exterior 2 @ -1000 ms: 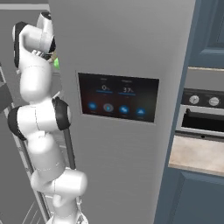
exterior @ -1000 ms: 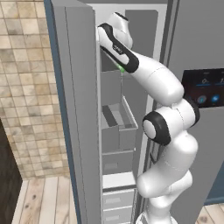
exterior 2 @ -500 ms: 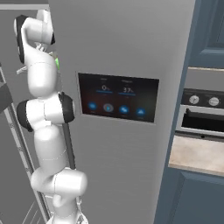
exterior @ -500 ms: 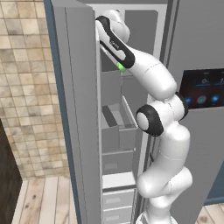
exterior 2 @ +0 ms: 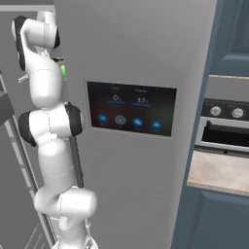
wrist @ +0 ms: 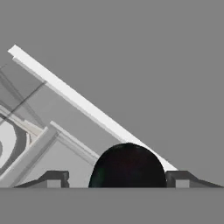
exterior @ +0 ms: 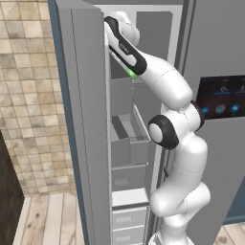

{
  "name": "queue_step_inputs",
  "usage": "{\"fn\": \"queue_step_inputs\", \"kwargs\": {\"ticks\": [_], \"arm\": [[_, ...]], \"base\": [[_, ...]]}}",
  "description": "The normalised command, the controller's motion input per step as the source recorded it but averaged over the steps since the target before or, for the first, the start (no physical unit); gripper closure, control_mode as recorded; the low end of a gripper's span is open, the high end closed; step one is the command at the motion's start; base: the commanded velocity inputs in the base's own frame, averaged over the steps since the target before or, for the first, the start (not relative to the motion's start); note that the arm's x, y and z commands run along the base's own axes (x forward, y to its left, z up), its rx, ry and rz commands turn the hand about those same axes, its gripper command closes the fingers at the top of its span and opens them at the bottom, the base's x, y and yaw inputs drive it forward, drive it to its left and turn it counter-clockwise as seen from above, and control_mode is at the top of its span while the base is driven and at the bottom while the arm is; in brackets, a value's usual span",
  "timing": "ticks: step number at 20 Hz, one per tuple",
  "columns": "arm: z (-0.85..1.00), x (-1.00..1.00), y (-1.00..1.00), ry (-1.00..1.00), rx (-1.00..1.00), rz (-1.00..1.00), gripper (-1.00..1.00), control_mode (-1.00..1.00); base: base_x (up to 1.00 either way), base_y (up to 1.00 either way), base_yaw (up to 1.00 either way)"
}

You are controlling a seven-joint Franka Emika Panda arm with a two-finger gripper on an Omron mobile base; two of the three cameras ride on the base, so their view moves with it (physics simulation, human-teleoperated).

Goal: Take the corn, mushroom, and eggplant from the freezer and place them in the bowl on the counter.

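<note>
My arm reaches up into the top of the open freezer (exterior: 122, 100), with the hand (exterior: 119, 21) high behind the door's edge. In the hand view a dark, rounded eggplant (wrist: 127, 168) lies between the fingertips of my gripper (wrist: 116, 180). The right fingertip (wrist: 179, 179) is at the eggplant's side. A small gap separates the left fingertip (wrist: 54, 179) from it. The jaws stand open around it. Beyond it slants a white shelf edge (wrist: 83, 103). The counter (exterior 2: 219, 172) shows at the right. The mushroom and the bowl are out of view.
The freezer door (exterior: 81, 119) stands open on the left beside a tiled wall (exterior: 28, 95). Grey bins and drawers (exterior: 127, 143) sit below the hand. A dark control panel (exterior 2: 129, 107) is on the fridge front, and an oven (exterior 2: 226, 131) sits above the counter.
The arm has risen and pushed the hand deeper into the top of the freezer. The jaws have narrowed.
</note>
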Motion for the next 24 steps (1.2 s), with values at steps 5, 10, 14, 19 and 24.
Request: {"fn": "queue_step_inputs", "kwargs": {"ticks": [5,10,14,19,24], "arm": [[-0.99,0.24,-0.04,-0.19,-0.05,0.34,1.00,-1.00],[-0.99,0.01,-0.11,-0.23,-0.11,0.31,1.00,-1.00],[-0.77,-0.47,-0.02,-0.40,-0.12,0.26,1.00,-1.00],[-0.37,-0.34,-0.01,-0.39,-0.05,0.25,1.00,-1.00],[-0.06,-0.71,-0.01,-0.41,0.00,0.20,1.00,-1.00]], "base": [[0.00,0.00,0.00],[0.00,0.00,0.00],[0.00,0.00,0.00],[0.00,0.00,0.00],[0.00,0.00,0.00]]}}
